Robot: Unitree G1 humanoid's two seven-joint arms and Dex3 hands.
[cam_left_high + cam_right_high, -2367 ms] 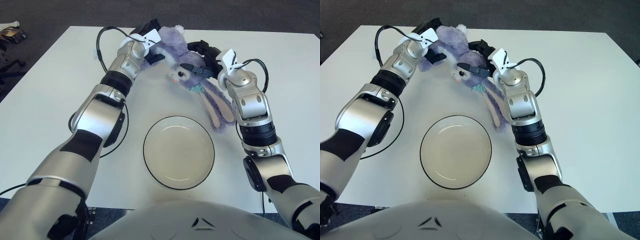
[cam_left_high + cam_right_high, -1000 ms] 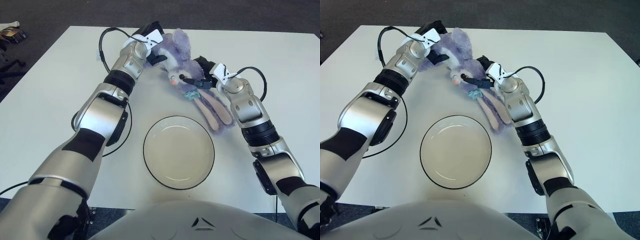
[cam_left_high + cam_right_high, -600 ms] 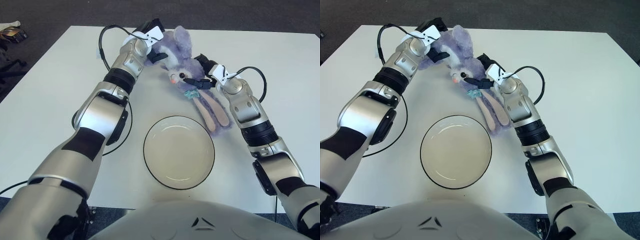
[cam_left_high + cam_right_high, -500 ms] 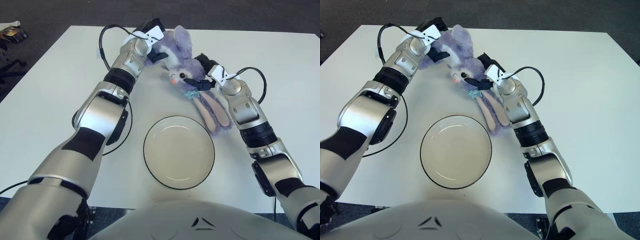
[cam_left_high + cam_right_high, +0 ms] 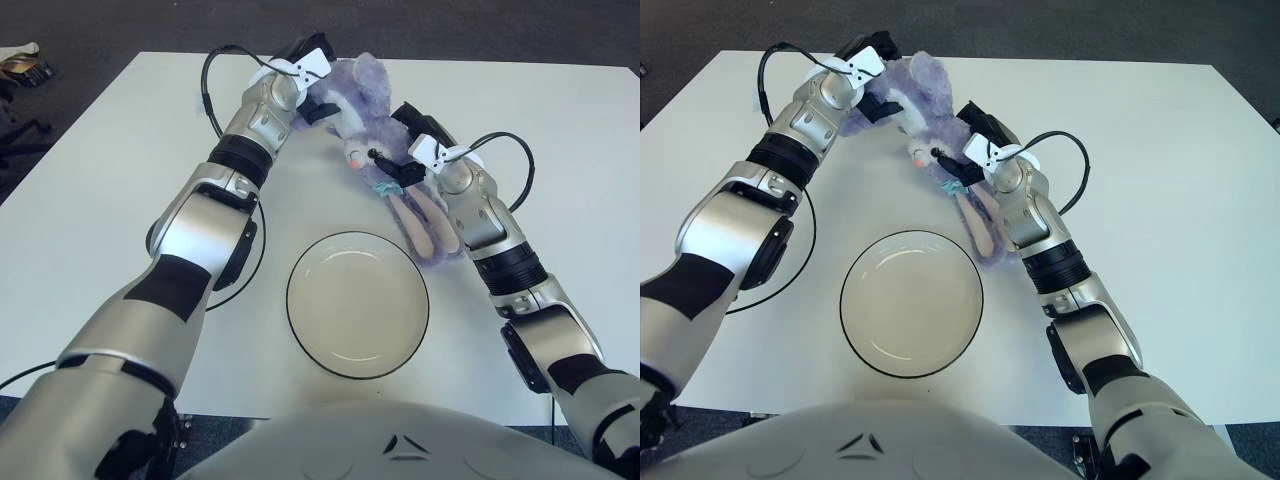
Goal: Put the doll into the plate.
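On the white table (image 5: 90, 200), left eye view:
Doll (image 5: 362, 110): purple plush rabbit at 12 o'clock from the plate, well beyond its rim, not in it; pale face with a pink nose turned toward the plate, long pink-lined ears (image 5: 425, 225) trailing toward 5 o'clock and ending just past the plate's upper right edge
Plate (image 5: 358, 243): round, pale, dark-rimmed, nothing in it, low in the middle of the table
Left hand (image 5: 308, 85): at the doll's 9 o'clock side, dark fingers pressed into the purple fur of its body, grasping it
Right hand (image 5: 400, 140): at the doll's 3 o'clock side, one dark finger lying across just below the face, fingers closing onto the plush beside a small teal bow (image 5: 385, 187)
Cables: a black loop (image 5: 215, 75) arches over the left wrist, another (image 5: 515, 160) over the right forearm

Across the same table, right eye view:
Doll (image 5: 915, 95): sits at about 12 o'clock from the plate (image 5: 911, 238), held by the left hand, the right closing on it, ears (image 5: 980, 225) running down toward 5 o'clock alongside the right forearm
Left hand (image 5: 875, 75): clamped on the doll's left flank, at 10 o'clock from the face
Right hand (image 5: 958, 148): closing on the doll at its neck, at 4 o'clock from the face
Floor (image 5: 1060, 30): dark carpet past the table's far edge
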